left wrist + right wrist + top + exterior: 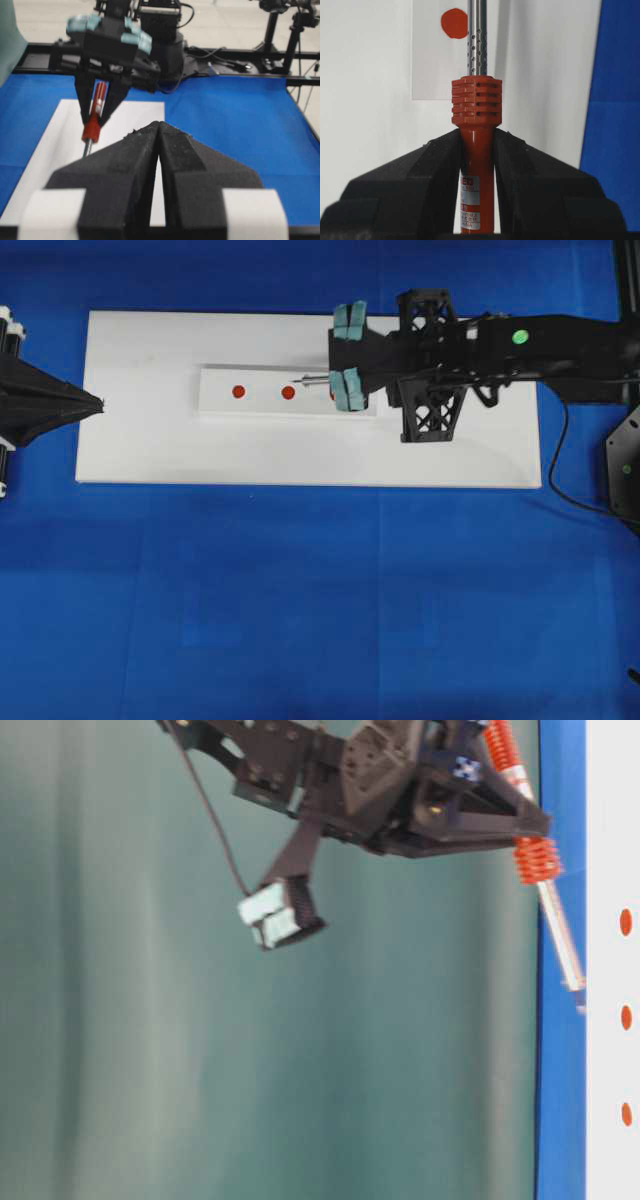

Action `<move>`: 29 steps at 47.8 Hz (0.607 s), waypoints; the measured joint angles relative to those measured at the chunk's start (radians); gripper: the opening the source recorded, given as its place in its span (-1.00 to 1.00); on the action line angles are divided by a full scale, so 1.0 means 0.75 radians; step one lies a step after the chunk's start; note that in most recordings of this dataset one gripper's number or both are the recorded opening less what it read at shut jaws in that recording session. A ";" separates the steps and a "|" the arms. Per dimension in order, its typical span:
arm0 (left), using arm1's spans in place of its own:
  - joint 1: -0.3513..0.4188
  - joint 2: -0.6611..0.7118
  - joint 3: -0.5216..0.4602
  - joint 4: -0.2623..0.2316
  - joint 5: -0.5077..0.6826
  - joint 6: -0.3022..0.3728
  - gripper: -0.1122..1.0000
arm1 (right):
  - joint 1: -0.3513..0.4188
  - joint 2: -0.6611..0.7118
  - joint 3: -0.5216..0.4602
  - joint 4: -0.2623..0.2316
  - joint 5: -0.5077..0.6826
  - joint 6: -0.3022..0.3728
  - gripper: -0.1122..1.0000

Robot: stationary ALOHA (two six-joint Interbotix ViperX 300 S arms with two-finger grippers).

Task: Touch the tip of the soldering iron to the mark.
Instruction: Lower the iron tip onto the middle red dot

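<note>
a blue cloth [300, 600] covers the table, and a flat white board [140, 440] lies across it with a raised white block [262, 405] on top; behind the table the left wrist view shows black frame rails, cables and camera stands, and the table-level view has a plain grey-green backdrop. the right gripper [476, 145] has its black fingers pinched on the red-orange handle of the soldering iron [476, 115], just behind the ribbed collar. seen from overhead, the iron's long axis runs along the row of red dots, shaft pointing left toward the left arm, and the tip [297, 381] sits just above and right of the mark [288, 392], the middle dot. the table-level view shows the shaft slanting down to the block. whether the tip touches cannot be told. the left gripper [100, 405] rests at the board's left edge, jaws pressed together on nothing.
</note>
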 measured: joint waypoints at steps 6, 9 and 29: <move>0.000 0.000 0.000 0.000 0.002 0.000 -0.80 | 0.000 0.031 0.000 0.002 -0.027 -0.002 -0.67; 0.000 0.000 -0.002 0.000 0.002 0.000 -0.80 | 0.000 0.049 0.000 0.002 -0.039 -0.002 -0.67; 0.000 0.000 0.000 0.000 0.002 0.000 -0.80 | -0.006 0.086 0.000 0.002 -0.049 -0.002 -0.67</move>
